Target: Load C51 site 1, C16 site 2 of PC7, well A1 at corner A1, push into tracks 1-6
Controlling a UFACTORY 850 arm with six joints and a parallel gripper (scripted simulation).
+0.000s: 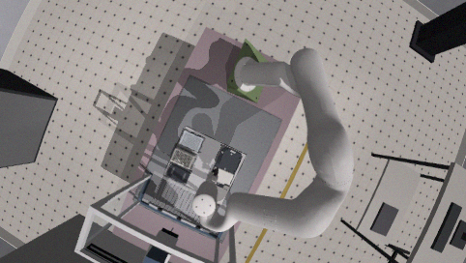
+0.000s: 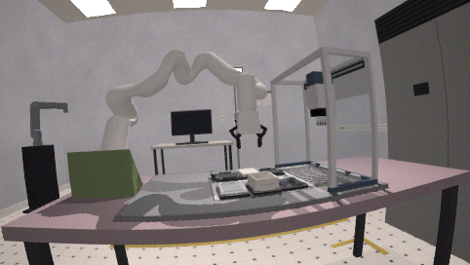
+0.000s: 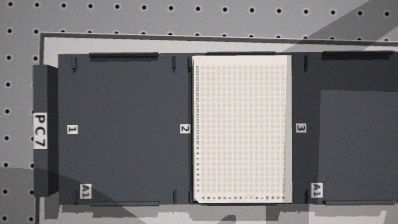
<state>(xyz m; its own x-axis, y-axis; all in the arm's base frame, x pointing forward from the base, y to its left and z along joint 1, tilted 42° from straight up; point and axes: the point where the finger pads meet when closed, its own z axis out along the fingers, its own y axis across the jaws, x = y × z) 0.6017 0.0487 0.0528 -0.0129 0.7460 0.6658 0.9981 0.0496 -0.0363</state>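
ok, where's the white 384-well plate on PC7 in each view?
Top: 384-well plate, just below centre, on the dark carrier.
Exterior: mid-table, behind the deep-well block.
Wrist: centre frame, on site 2.
Shared landmark: carrier PC7, under the plate in all three.

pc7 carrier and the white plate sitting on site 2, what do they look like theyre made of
PC7 carrier: looks like dark grey moulded plastic or coated metal, matte, with flat even colour, no glints and white stick-on style labels. The look leaves open which.

White plate on site 2: probably rigid plastic, off-white and opaque, judging by its fine regular grid of small wells and crisp straight edges, with no shine.
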